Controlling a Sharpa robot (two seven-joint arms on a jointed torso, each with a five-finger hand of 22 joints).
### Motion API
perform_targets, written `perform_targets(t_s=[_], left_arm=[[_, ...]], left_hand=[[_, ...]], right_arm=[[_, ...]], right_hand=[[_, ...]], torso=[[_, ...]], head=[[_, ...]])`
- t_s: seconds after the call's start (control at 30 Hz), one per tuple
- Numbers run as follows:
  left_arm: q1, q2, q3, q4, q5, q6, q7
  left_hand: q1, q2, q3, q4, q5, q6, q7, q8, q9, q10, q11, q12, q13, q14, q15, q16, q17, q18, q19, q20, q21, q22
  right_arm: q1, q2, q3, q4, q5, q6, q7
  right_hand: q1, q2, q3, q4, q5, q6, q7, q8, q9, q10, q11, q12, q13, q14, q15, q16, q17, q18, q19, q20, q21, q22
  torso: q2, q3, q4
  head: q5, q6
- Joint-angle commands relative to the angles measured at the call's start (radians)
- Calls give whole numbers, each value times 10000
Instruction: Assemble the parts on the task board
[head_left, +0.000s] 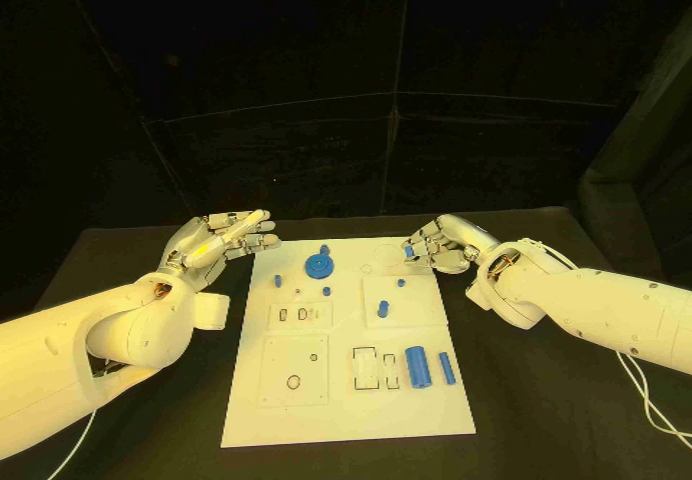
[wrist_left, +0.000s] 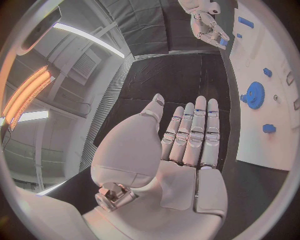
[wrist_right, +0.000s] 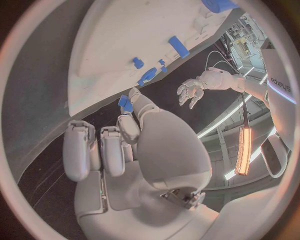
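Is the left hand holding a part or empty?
Empty. The left hand has its fingers straight and together over the black table, beside the task board.

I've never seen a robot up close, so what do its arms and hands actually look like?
Both arms are smooth, rounded white shells. The left hand and right hand are silver, jointed and human-shaped. A thin pale cable loops beside the right arm, and the body carries dark lettering.
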Motion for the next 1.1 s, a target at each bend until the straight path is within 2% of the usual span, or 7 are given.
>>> perform_targets(t_s=[0.03,0.43,0.6,0.8,0.83,0.97,1.1], left_arm=[[14,3,9,-8,-46,91,30],[14,197,1,-276,-49,128,-151],[17,368,-198,-490,-197,62,-573],[20,658,-386,-666,-285,496,-1749],[21,703,-397,-680,-267,621,-1926],[23,926,-447,-748,-91,1208,-2649],[25,1135,-495,-767,-8,1662,-3098]], left_hand=[[-3,69,-31,-12,-46,28,24,-21,-12,2,47,-58,-9,27,43,-31,-3,151,70,21,-46,-16],[-45,116,-104,-54,-46,149,-66,-25,-2,442,-86,63,43,570,-128,221,156,167,467,-121,91,34],[-180,128,-229,0,-46,194,-142,-51,-4,725,-199,146,68,1130,-307,569,391,164,927,-297,293,98],[-1237,226,-828,858,-9,558,-550,143,44,2469,-809,1486,693,3470,-1089,3023,1786,154,2908,-1091,1576,681],[-1402,234,-952,1036,-7,582,-667,186,48,2729,-925,1856,917,3773,-1227,3896,2434,117,3310,-1265,1921,858],[-1710,435,-1472,1788,454,505,-1030,411,48,3040,-1285,4325,2642,4132,-1600,11345,10210,-71,4696,-1689,4075,2154],[-1713,638,-1900,2066,-7,267,-913,621,34,2438,-1234,6660,4408,4488,-1611,13682,13482,-490,5073,-1797,7894,6652]], right_arm=[[25,36,11,322,767,-117,245],[91,452,12,1194,1141,355,-192],[102,778,13,1248,1083,399,-220],[104,1160,12,1463,1210,-166,270],[104,1206,12,1507,1232,-228,337],[103,1414,12,1692,1236,-392,540],[102,1637,12,1750,996,-466,613]], right_hand=[[-111,-39,68,-24,3,141,-114,-5,-14,-83,-3,-61,-21,691,-20,15,1054,-120,24,-76,47,166],[-497,-203,78,33,-51,-11,-41,-139,-49,-490,59,-857,-690,682,32,-15,1014,-116,5,-37,27,138],[-509,-216,79,28,-61,-25,-36,-152,-51,-279,62,-506,-375,679,34,-22,1000,-119,12,-34,34,155],[-497,-190,157,-57,58,25,-47,-164,-38,256,58,356,360,695,33,-1,1054,-127,35,-28,56,203],[-493,-187,167,-70,81,38,-51,-162,-36,301,56,436,430,697,32,2,1062,-128,39,-28,60,211],[-502,-187,194,-106,135,77,-59,-161,-33,448,50,706,668,707,27,20,1104,-137,60,-31,80,256],[-539,-200,196,-119,142,87,-58,-176,-36,576,51,939,874,716,27,35,1139,-137,62,-32,81,256]], torso=[[-17,0,0],[-197,-45,37],[-305,-47,67],[-392,-59,112],[-406,-61,121],[-459,-68,144],[-487,-70,147]], head=[[63,-19],[251,-91],[395,-167],[559,-222],[577,-228],[658,-246],[741,-260]])
